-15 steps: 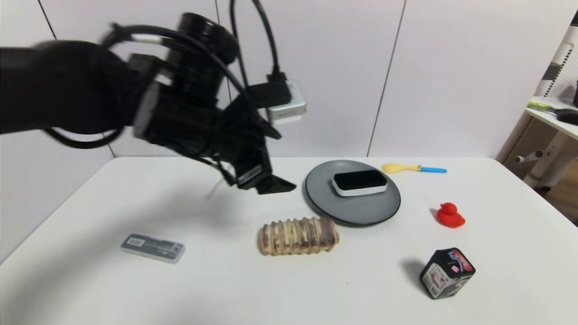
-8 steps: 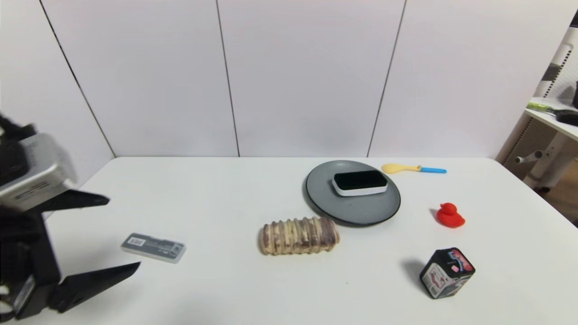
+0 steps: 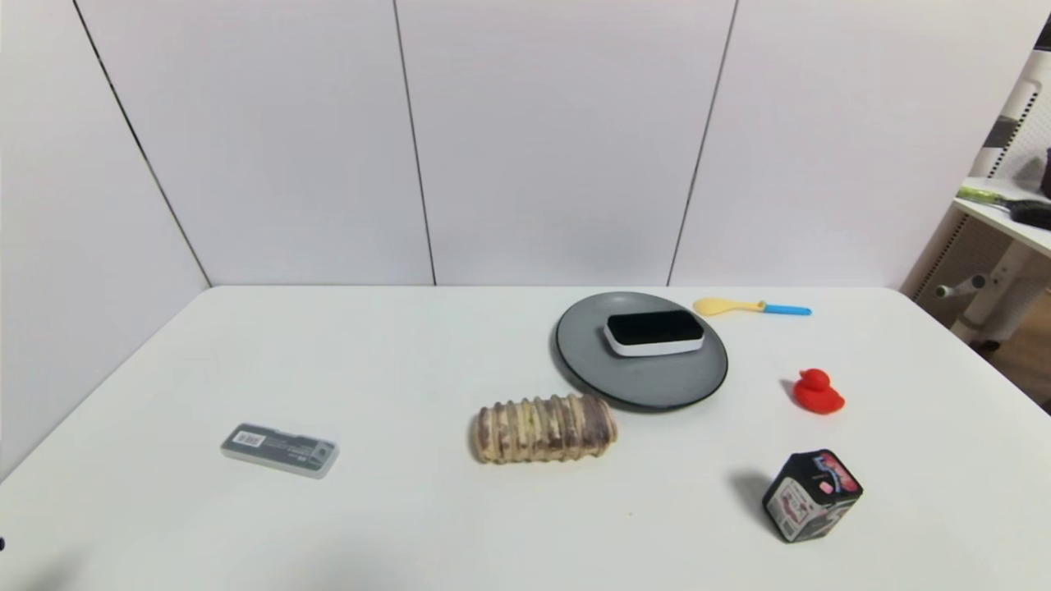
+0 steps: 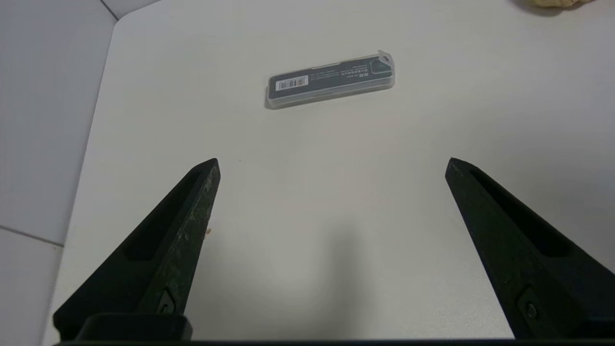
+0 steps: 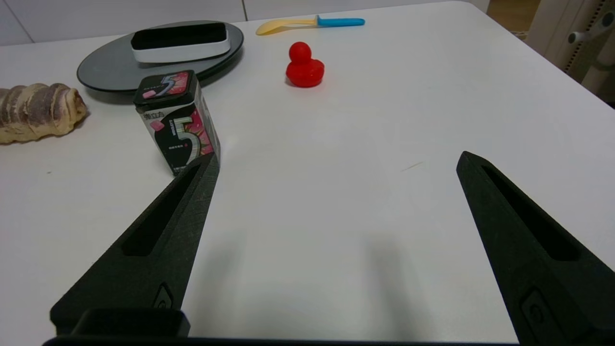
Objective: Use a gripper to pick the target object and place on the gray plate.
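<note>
a: where is the block?
b: the block (image 3: 654, 332) lies flat on the gray plate (image 3: 640, 382), long axis across the table — placing looks done.
a: and the grippers?
b: left gripper (image 4: 331, 163) spread wide, empty, over bare table near the gray case (image 4: 330, 79); right gripper (image 5: 336, 158) likewise agape by the printed box (image 5: 175, 120) — the nearer arm.

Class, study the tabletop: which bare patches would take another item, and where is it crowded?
Free: the wide far-left stretch between the gray case and the plate, and the near edge between the case and the printed box. Crowded: the right side, where the bread roll nearly touches the plate, with the eraser on it, the spoon and red duck nearby.
</note>
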Action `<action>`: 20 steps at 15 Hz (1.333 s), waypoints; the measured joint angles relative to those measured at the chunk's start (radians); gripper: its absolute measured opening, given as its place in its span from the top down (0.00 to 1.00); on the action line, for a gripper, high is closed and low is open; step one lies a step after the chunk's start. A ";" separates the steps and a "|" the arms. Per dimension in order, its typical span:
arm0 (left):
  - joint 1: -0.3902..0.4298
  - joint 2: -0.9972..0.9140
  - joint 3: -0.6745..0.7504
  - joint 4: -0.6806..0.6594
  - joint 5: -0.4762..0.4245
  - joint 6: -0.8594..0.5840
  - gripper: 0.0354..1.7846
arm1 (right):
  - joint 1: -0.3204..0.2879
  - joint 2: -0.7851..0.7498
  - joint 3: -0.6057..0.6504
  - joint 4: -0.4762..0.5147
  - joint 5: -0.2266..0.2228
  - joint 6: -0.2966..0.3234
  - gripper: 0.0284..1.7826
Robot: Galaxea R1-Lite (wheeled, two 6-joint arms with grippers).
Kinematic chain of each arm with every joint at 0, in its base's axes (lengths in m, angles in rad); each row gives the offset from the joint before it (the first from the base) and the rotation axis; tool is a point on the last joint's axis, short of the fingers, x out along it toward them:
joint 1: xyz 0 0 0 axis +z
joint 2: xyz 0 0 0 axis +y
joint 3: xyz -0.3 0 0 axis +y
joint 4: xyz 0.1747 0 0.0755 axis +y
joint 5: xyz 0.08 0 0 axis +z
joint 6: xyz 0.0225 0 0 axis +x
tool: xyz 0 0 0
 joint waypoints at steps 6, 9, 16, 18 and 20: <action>0.050 -0.320 0.254 -0.119 0.040 -0.147 0.06 | 0.000 0.000 0.000 0.000 0.001 0.000 0.04; 0.052 -0.358 0.266 -0.118 0.047 -0.167 0.06 | 0.000 0.000 0.000 0.000 0.000 0.000 0.04; 0.052 -0.370 0.268 -0.120 0.051 -0.222 0.06 | -0.001 0.000 0.000 0.000 0.001 0.000 0.04; 0.052 -0.370 0.268 -0.120 0.051 -0.222 0.06 | 0.000 0.000 -0.001 0.009 0.000 -0.006 0.04; 0.052 -0.370 0.268 -0.120 0.051 -0.222 0.06 | 0.000 0.000 -0.001 0.001 0.000 -0.001 0.04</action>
